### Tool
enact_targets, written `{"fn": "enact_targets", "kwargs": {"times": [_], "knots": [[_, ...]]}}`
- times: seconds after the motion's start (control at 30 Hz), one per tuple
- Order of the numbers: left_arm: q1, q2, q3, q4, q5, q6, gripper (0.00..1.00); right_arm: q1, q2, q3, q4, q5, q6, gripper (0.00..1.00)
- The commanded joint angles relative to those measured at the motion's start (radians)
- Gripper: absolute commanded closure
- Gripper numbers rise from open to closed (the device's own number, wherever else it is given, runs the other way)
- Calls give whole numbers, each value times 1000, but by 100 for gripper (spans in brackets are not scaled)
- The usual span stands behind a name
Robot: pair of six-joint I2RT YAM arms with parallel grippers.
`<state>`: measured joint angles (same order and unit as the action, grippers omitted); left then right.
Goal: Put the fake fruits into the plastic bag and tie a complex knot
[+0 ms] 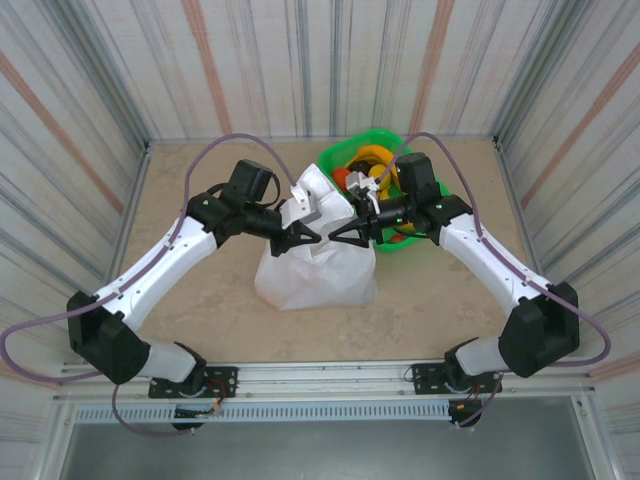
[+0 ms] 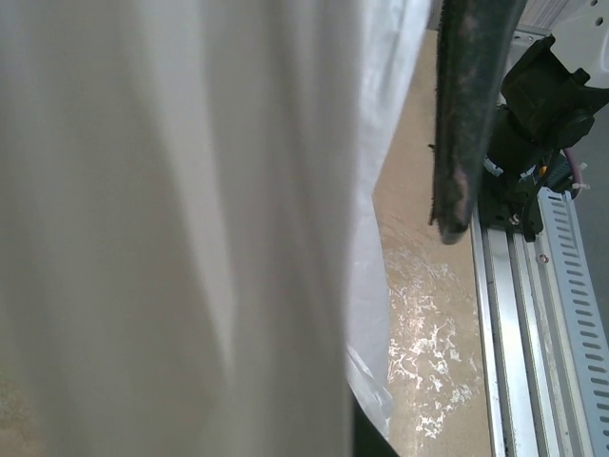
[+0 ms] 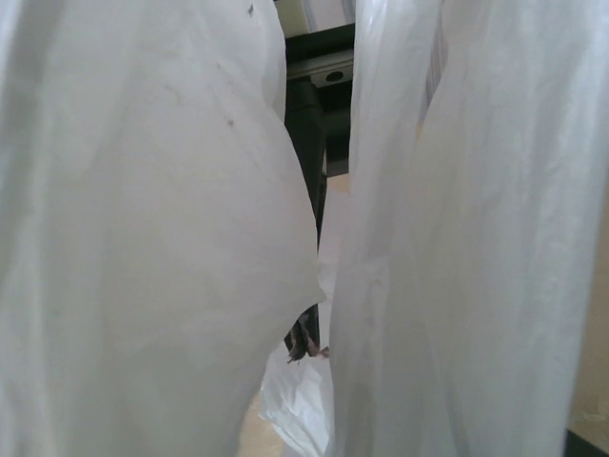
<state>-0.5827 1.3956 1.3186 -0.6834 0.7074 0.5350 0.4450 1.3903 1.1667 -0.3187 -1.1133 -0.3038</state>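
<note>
The plastic bag (image 1: pixel 315 270) is seen standing at the table (image 1: pixel 200 300) centre, btwn the two arms, its top bunched upward w/ one white flap raised toward the green basket (image 1: pixel 385 135); the basket sits just behind the bag, touching or nearly so, at the far right; the fake fruits (image 1: pixel 372 160) are seen heaped in that basket, orange, red and yellow pieces among them; whether any lie inside the bag cannot be told, the film being too cloudy. The left gripper (image 1: pixel 303 238) is held at the bag's upper left edge, jaws clenched on the film; in the left wrist view one dark finger (image 2: pixel 466 114) is seen beside a broad sheet of white film, w/ table and a metal rail (image 2: pixel 514 333) beyond. The right gripper (image 1: pixel 345 232) is held at the bag's upper right edge, facing the left one, tips near each other; in the right wrist view film is draped on both sides, so the jaw state cannot be told.
</note>
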Motion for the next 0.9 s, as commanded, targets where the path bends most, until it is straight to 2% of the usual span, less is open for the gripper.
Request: {"fn": "enact_targets", "kwargs": {"times": [0.0, 0.27, 0.4, 0.6, 0.8, 0.87], "knots": [[1, 4, 15, 5, -16, -10, 100, -5, -37, -27, 63, -43, 24, 33], [0, 9, 16, 1, -32, -9, 100, -3, -44, -23, 150, -56, 92, 31], [-1, 6, 19, -2, -37, -7, 100, 4, -36, -16, 150, -48, 96, 34], [-1, 0, 16, -7, -46, -1, 100, 11, -27, -9, 148, -34, 103, 52], [-1, -3, 16, -11, -56, 1, 100, 15, -24, -2, 146, -25, 109, 79], [-1, -3, 19, -14, -61, 2, 100, 17, -25, 1, 143, -24, 111, 91]]}}
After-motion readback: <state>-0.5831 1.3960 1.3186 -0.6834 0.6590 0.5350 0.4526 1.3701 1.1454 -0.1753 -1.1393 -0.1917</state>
